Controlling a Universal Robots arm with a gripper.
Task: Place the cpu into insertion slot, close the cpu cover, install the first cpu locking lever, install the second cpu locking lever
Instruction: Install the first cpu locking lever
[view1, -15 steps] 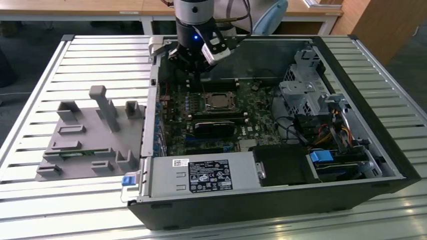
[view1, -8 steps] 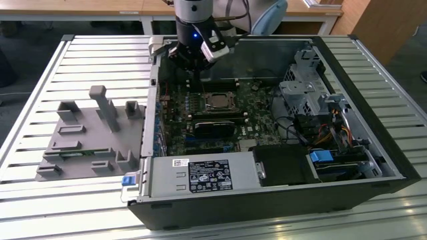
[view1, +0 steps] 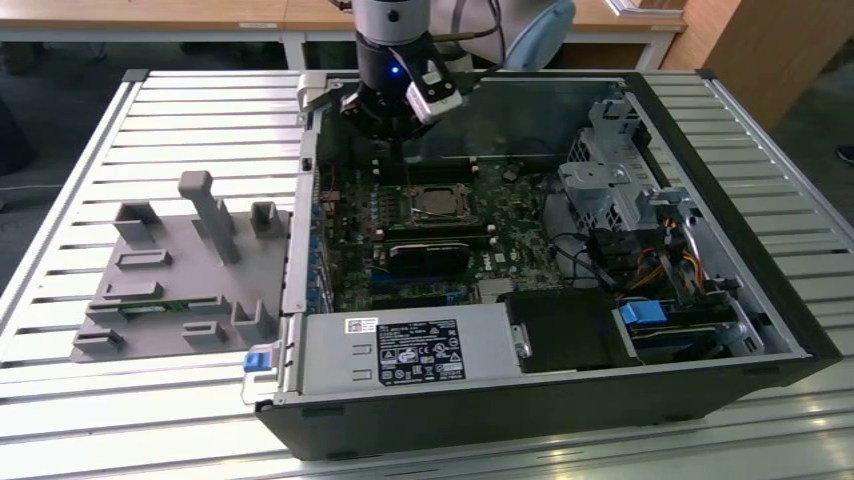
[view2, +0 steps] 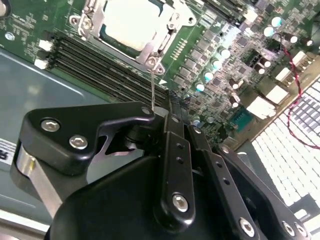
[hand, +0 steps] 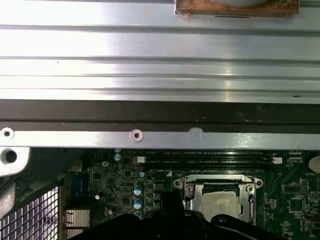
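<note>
The cpu is seen already seated in the insertion slot at the middle of the motherboard, with the cpu cover lowered around it as a silvery frame; in the second wrist view the pale chip top shows through the cover's window.

The gripper is held above the board at about 11 o'clock from the socket, inside the open computer case on the slatted counter. In the second wrist view the fingers appear pressed together with nothing held.

A thin locking lever is seen standing up from the socket corner, just beside the fingertips. It is judged that a descent slightly off line could bend this wire or let it slip aside. The nearby memory slots and capacitors could also be struck.
</note>
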